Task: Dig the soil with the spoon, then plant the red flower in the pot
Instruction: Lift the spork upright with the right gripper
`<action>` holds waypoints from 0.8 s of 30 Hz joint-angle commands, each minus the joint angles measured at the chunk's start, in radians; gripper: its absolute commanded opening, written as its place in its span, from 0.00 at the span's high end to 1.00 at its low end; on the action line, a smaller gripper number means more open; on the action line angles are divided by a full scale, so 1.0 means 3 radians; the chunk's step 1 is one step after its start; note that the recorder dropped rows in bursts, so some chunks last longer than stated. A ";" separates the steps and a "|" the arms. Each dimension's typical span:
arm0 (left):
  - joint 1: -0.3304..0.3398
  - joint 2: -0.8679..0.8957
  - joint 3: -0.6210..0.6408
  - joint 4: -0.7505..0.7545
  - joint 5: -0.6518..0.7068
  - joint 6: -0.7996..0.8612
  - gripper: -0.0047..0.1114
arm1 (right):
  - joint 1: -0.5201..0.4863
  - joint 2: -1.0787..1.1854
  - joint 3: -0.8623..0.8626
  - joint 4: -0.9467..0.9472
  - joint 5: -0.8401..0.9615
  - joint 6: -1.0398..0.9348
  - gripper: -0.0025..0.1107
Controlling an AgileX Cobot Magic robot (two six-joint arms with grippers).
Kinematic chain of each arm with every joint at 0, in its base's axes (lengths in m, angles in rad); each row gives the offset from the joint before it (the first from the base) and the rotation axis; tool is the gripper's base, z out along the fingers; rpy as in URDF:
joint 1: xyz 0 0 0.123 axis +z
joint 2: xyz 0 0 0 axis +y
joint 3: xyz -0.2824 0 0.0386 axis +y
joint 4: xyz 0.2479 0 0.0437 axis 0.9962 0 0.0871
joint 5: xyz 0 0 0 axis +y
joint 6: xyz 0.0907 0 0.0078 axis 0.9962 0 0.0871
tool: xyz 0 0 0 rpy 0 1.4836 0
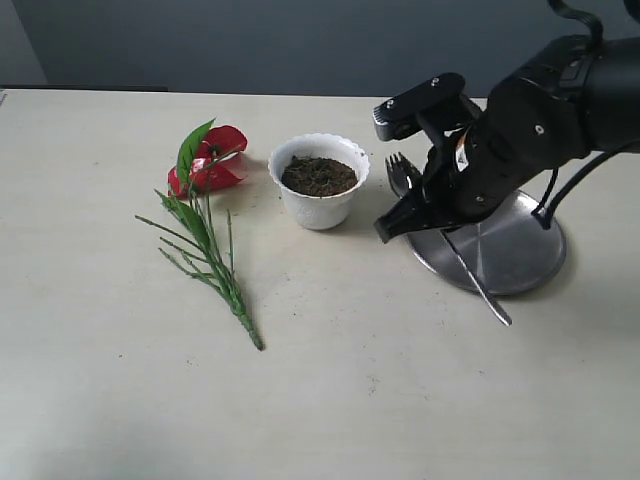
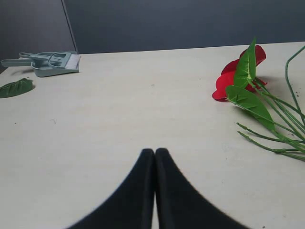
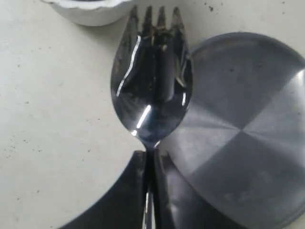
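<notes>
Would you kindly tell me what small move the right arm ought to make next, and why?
Probably carry the spoon over the pot and dip its head into the soil: the right gripper is shut on its neck, and the prongs point at the pot close by.

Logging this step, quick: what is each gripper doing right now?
Left gripper: closed, holding nothing.
Right gripper: closed on the spoon, gripping its handle just behind the head.
</notes>
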 commanded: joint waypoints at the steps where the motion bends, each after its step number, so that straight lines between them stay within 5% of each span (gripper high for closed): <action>1: -0.0001 -0.0021 0.0017 0.0022 -0.0020 -0.0002 0.96 | -0.0006 -0.0105 -0.0001 -0.0320 -0.0002 -0.0139 0.98; 6: -0.0001 -0.0021 0.0017 0.0022 -0.0020 -0.0002 0.96 | -0.0006 -0.0105 -0.0001 -0.0595 -0.0045 -0.0707 0.98; 24: -0.0001 -0.0021 0.0017 0.0022 -0.0020 -0.0002 0.96 | -0.0006 -0.0109 -0.0001 -0.3334 -0.0315 -0.0707 0.98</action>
